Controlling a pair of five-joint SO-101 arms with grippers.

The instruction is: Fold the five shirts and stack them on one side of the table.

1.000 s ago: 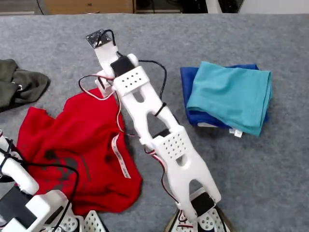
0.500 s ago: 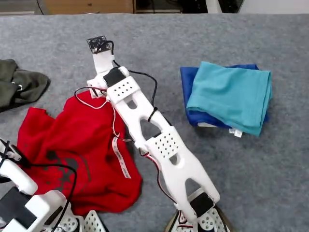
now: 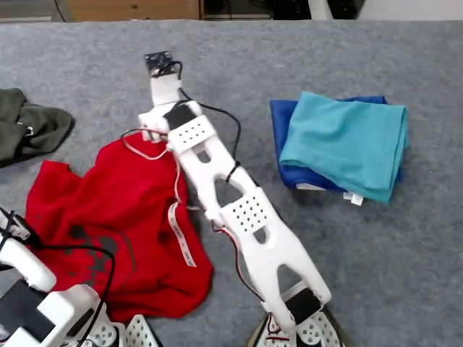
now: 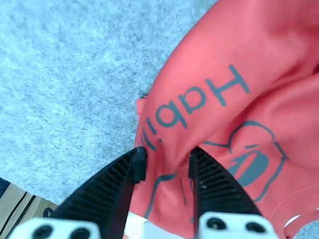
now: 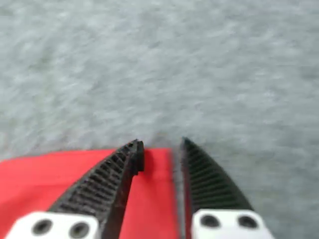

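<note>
Red shirt [image 3: 108,217] lies crumpled on the near left part of the grey table [image 3: 412,275], and it looks to me like the one in hand, wanting to be spread flat before any fold. To do that well, I'd say the two arms should hold opposite edges securely and draw apart low over the table, so the cloth tightens without slipping free or dragging into a heap.

Nearest me, the left gripper [image 4: 167,162] has a ridge of the printed cloth between its part-open fingers [image 4: 119,179], close to the shirt's near left edge. Across the garment, the right gripper [image 5: 159,145] sits at the far edge. Its jaws stand a little apart with the hem just between the tips, not clamped on it as far as I can judge. A deeper bite past the hem would be safer.

Farther off to the right, a teal shirt [image 3: 343,141] rests folded on a blue shirt [image 3: 283,116]. A dark green shirt [image 3: 29,130] lies bunched at the far left.
</note>
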